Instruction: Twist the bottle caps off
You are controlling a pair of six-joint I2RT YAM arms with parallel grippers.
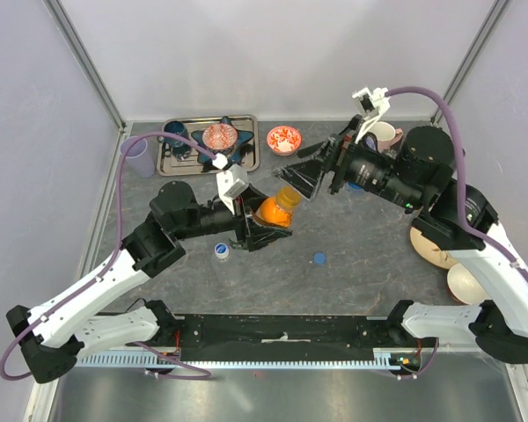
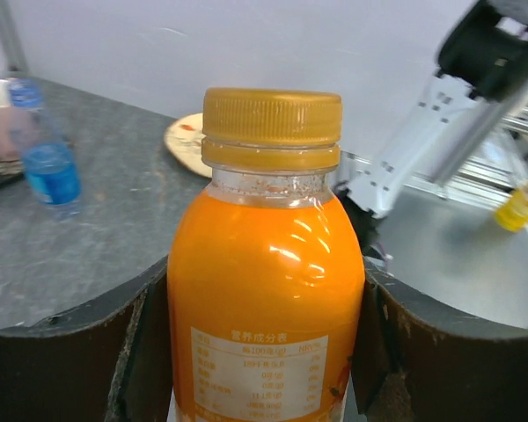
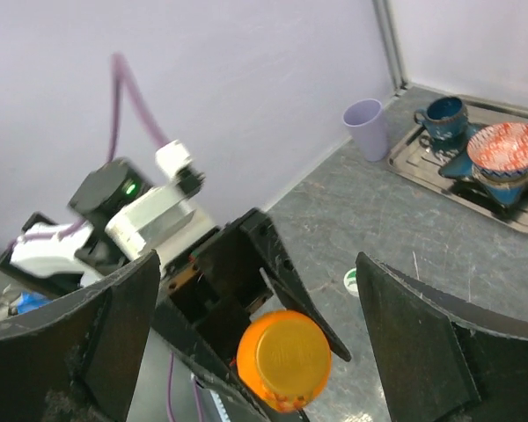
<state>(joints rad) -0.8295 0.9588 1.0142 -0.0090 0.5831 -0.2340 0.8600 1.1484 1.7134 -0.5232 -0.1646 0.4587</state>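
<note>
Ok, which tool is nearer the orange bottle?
Left. The left tool is shut around the orange bottle; the right tool hovers open just off its orange cap, not gripping.

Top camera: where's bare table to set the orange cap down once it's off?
Bare table lies between the blue cap and the plates, also nearside of that cap. The back is crowded: tray, red bowl, mug.

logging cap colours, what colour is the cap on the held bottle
Golden orange; the cap shows best in the left wrist view.
</note>
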